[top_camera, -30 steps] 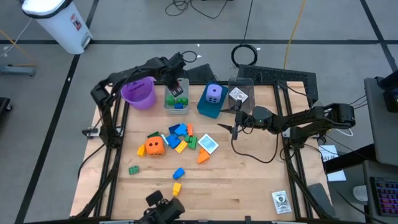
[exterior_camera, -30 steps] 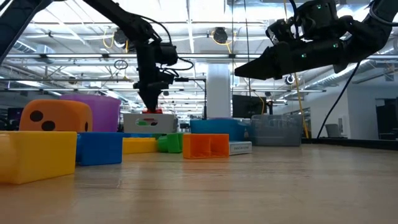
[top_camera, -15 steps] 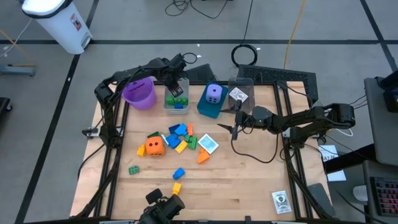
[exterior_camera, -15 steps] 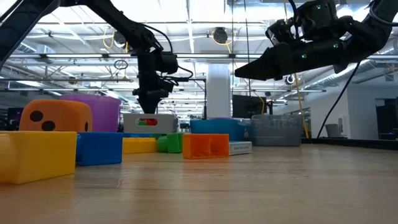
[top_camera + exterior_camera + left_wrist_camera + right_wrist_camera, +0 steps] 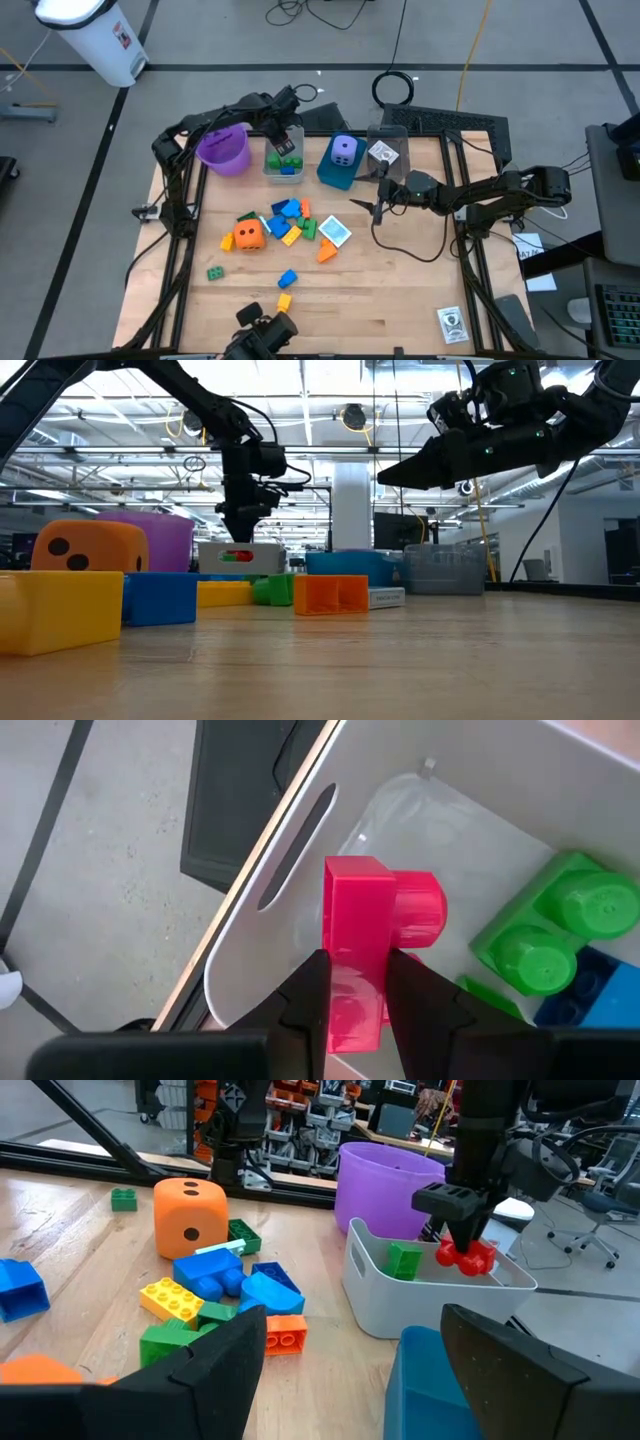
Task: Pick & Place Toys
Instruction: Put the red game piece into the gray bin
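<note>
My left gripper (image 5: 284, 143) is over the grey bin (image 5: 268, 166) at the table's far side, shut on a red brick (image 5: 365, 935). The same brick shows in the right wrist view (image 5: 465, 1257). A green brick (image 5: 548, 935) and a blue brick (image 5: 600, 1000) lie in the bin. More bricks (image 5: 287, 220), an orange die (image 5: 249, 234) and a flat printed pack (image 5: 335, 232) lie mid-table. My right gripper (image 5: 376, 206) hangs open and empty above the table, right of the pile. My left gripper pinches the red brick between its two fingers, on two opposite faces at its upper part (image 5: 352, 982). The fingers come from above, pointing down. The brick hangs below them with its studs (image 5: 425, 915) pointing sideways, down at the bin's rim. I cannot tell whether it touches the bin.
A purple cup (image 5: 222, 150) stands left of the grey bin. A blue bin (image 5: 333, 176) holds a purple die (image 5: 343, 150), and a clear bin (image 5: 388, 135) holds a flat white pack (image 5: 382, 153). Single green (image 5: 215, 272), blue (image 5: 287, 277) and yellow (image 5: 284, 301) bricks lie nearer the front edge.
My left gripper has gone down a little over the grey bin, still shut on the red brick. In the low view the brick has sunk from just above the rim to behind the bin's wall. It has kept still for the last half second.
</note>
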You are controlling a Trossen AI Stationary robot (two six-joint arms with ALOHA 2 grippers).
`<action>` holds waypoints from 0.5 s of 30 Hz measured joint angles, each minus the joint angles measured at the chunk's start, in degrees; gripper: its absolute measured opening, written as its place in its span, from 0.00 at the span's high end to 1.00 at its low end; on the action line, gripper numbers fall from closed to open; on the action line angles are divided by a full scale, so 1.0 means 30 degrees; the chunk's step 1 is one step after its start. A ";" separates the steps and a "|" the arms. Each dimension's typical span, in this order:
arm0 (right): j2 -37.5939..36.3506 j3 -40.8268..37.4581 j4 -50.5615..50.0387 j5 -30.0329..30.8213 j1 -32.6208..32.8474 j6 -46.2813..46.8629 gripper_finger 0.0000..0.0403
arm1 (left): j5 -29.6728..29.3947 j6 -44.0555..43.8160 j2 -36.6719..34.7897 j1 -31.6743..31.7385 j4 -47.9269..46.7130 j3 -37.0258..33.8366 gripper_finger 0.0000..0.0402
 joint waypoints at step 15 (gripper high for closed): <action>0.0000 0.0000 -0.0058 0.0000 0.0000 0.0007 0.29 | -0.0110 -0.0080 -0.0022 0.0022 -0.0049 0.0000 0.78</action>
